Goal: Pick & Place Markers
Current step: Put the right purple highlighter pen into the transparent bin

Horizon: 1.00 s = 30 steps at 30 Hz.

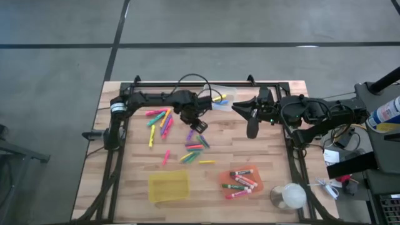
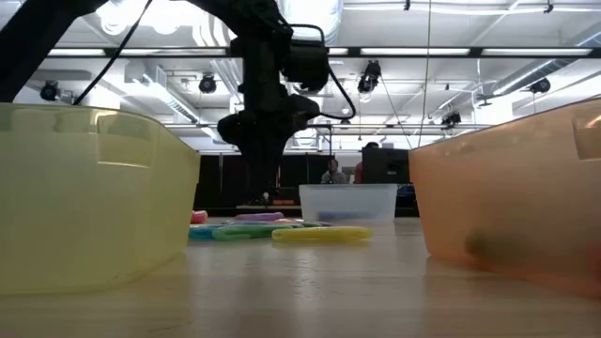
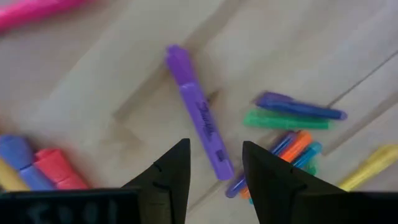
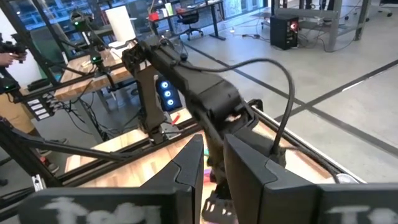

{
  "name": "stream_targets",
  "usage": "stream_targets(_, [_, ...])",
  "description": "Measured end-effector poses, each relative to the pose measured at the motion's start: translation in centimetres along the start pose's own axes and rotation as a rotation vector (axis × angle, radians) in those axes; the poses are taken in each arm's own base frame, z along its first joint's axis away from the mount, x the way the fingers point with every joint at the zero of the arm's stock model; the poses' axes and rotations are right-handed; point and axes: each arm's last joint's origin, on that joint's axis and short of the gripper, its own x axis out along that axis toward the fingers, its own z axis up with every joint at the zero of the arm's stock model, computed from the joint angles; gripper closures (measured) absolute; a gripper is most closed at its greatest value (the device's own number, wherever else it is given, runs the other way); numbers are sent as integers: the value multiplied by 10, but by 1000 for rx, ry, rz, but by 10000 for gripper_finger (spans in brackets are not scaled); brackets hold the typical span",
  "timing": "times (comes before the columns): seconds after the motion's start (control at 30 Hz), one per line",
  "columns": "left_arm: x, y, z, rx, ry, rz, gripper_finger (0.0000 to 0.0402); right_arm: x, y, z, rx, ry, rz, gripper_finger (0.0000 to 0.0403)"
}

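Wooden tabletop (image 1: 262, 159) carries loose markers (image 1: 194, 147) scattered across its middle, with more lying in the orange bin (image 1: 241, 181); the yellow bin (image 1: 168, 185) sits beside it. Left claw (image 3: 214, 163) hangs released directly above a purple marker (image 3: 198, 115), fingers apart on either side of its barrel, gripping nothing. Right claw (image 4: 211, 163) waits raised near the tabletop's far edge, fingers slightly parted and empty.

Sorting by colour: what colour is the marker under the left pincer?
Purple marker; left wrist view shows it best.
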Motion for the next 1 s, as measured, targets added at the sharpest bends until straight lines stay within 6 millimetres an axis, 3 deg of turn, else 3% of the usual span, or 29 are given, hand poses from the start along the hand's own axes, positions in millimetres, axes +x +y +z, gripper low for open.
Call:
stream_targets(0.57, [45,13,-17,-77,18,74,262,-2,4,-2,-4,7,25,346])
stream_targets(1.0, [62,18,-22,-62,18,59,262,-2,4,-2,-4,7,24,346])
